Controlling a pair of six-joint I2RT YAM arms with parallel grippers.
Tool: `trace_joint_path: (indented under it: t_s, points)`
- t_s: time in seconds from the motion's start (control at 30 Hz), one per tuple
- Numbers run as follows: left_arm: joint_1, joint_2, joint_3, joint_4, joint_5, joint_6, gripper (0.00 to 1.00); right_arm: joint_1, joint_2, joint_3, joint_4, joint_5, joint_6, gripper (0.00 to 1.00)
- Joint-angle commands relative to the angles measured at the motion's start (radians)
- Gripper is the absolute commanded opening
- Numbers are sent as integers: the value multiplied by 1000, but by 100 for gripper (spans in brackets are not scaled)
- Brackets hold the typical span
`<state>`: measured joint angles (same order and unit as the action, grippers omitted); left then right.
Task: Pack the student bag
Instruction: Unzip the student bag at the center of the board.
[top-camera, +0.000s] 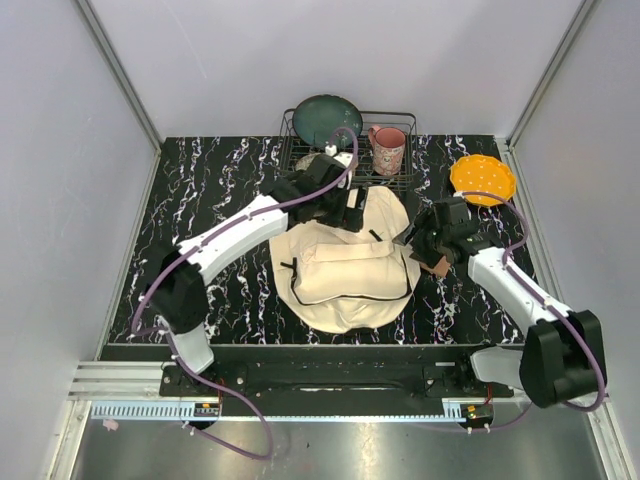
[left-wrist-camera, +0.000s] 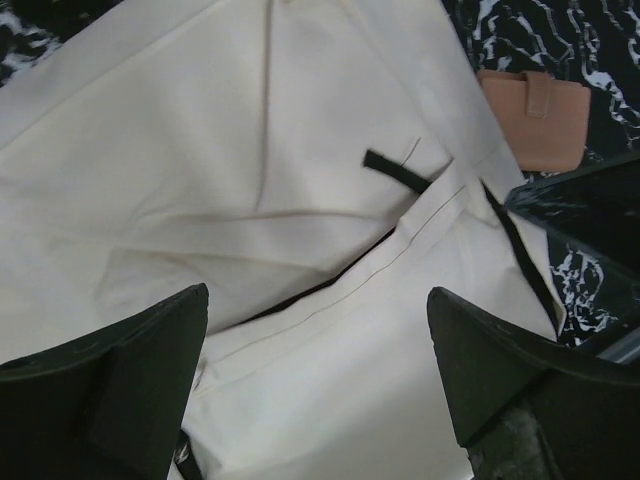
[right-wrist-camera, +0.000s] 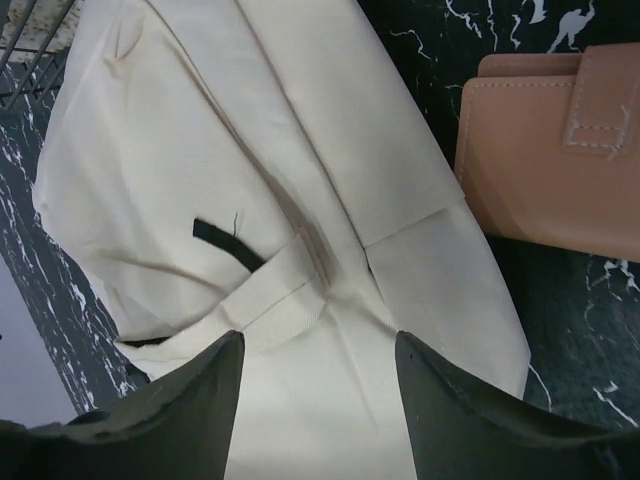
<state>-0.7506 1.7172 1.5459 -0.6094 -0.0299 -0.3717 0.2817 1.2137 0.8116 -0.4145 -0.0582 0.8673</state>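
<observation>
Working at the mouth of the student bag (top-camera: 345, 275), both grippers empty.

Finds the bag lying flat at the middle of the table (top-camera: 220, 190), cream cloth creased, with a dark slit of an opening under a stitched lip. Hangs the left gripper (left-wrist-camera: 316, 300) high over the far half, jaws spread wide and gripping nothing. Sets the right gripper (right-wrist-camera: 318, 340) over the bag's right edge, jaws apart and likewise empty, with a tan wallet (right-wrist-camera: 550, 150) just beside the cloth. Reads as the opening step, wallet likely first in. To do it well: pinch only the top layer at the stitched lip, lift straight up, pin the lower cloth with the other gripper to stop the whole bag riding along, and avoid shoving the wallet aside.
</observation>
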Motion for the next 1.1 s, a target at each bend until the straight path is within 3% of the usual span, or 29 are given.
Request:
trace_joint_path:
  t_s: [0.0,0.3,0.63,1.07]
  points:
    - [0,94,157,30,160,31,94,-42,58,46,112,-150,-33,66]
    - [0,255,206,48,217,-134,93,-52,63,-45,212,-158,35,60]
    - [3,306,117,260,340,-157,89,-50,6,-127,227,-103,79,52]
    - [14,400,149,252,280,-249,73,-50,-167,-238,183,-61,117,47]
